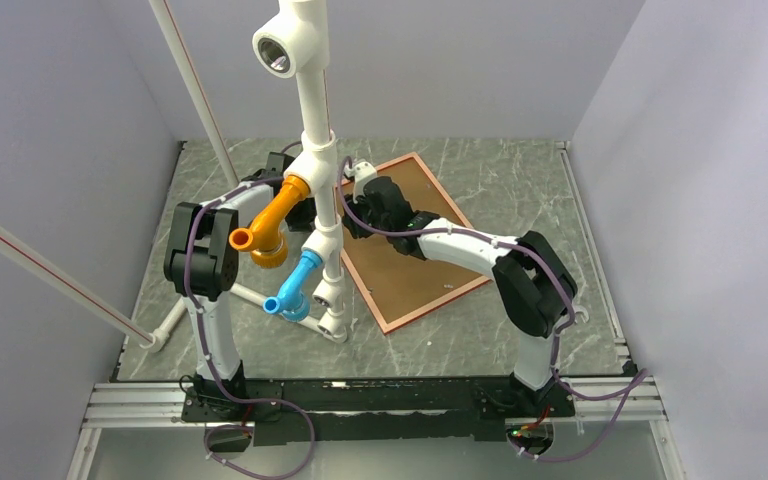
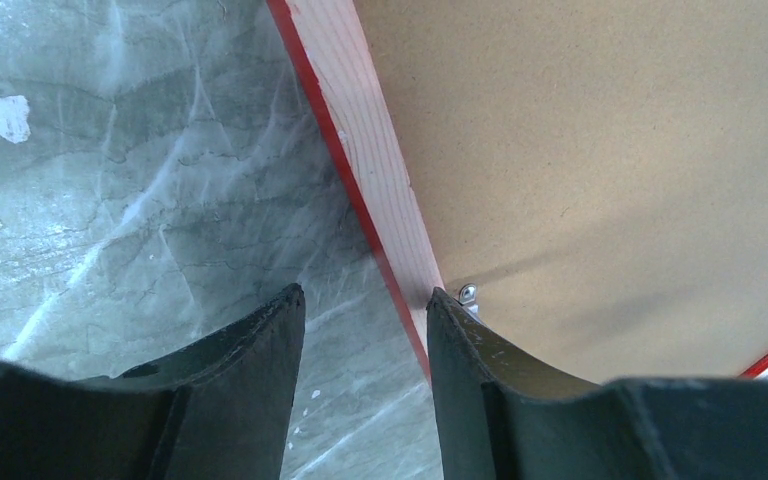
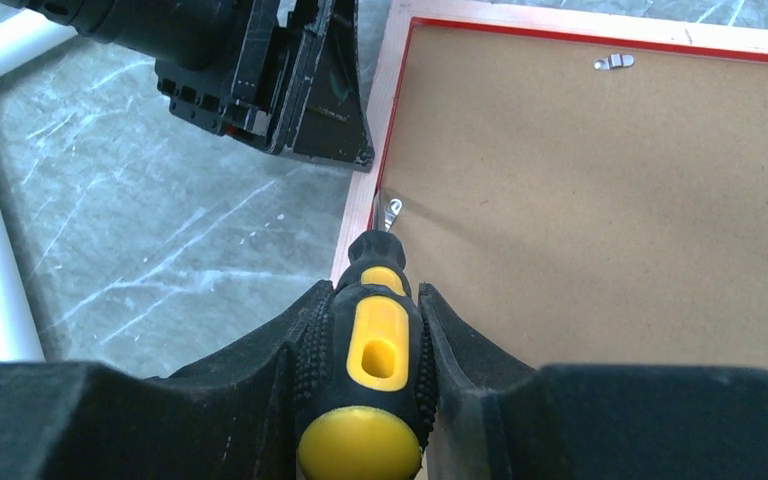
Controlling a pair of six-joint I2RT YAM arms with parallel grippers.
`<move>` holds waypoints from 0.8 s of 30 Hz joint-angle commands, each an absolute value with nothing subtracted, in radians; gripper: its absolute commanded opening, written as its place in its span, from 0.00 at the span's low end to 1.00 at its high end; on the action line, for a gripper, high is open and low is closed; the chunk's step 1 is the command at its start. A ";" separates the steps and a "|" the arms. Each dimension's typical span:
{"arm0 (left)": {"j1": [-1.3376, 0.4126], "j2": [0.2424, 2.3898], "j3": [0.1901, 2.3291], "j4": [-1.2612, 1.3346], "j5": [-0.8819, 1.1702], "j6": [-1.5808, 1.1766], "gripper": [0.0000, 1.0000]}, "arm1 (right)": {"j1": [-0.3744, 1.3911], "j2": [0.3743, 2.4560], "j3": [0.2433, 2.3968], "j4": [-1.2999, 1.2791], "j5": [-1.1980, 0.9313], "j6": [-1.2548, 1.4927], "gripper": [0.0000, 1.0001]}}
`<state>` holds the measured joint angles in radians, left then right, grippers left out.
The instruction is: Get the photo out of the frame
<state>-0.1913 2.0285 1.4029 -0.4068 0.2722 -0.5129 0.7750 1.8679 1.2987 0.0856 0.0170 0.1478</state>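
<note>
The frame (image 1: 438, 305) lies face down on the table, its red-edged wooden rail (image 2: 375, 160) around a brown backing board (image 2: 600, 150). The photo is hidden under that board. My left gripper (image 2: 365, 295) is open and straddles the left rail, one finger over the table and the other over the board beside a metal clip (image 2: 468, 293). My right gripper (image 3: 372, 290) is shut on a yellow-and-black screwdriver (image 3: 375, 340). The screwdriver's tip sits at the clip (image 3: 392, 210) on the same rail. The left gripper (image 3: 305, 90) shows just beyond it.
A white pipe stand (image 1: 315, 130) with an orange fitting (image 1: 275, 220) and a blue fitting (image 1: 300, 280) rises just left of the frame and hides the left gripper from above. Another clip (image 3: 613, 62) sits on the board's far edge. Walls enclose three sides.
</note>
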 commanded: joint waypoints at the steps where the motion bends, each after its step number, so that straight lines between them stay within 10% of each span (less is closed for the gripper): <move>1: -0.195 2.049 1.427 -0.429 0.256 -0.511 0.53 | 0.792 1.820 1.327 0.030 0.048 0.134 0.00; 24: -0.195 2.045 1.430 -0.434 0.247 -0.508 0.54 | 0.793 1.799 1.360 -0.112 0.026 0.126 0.00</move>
<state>-0.1913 2.0285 1.4052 -0.4103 0.2649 -0.5129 0.7891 1.8397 1.3106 -0.0635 0.0372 0.1432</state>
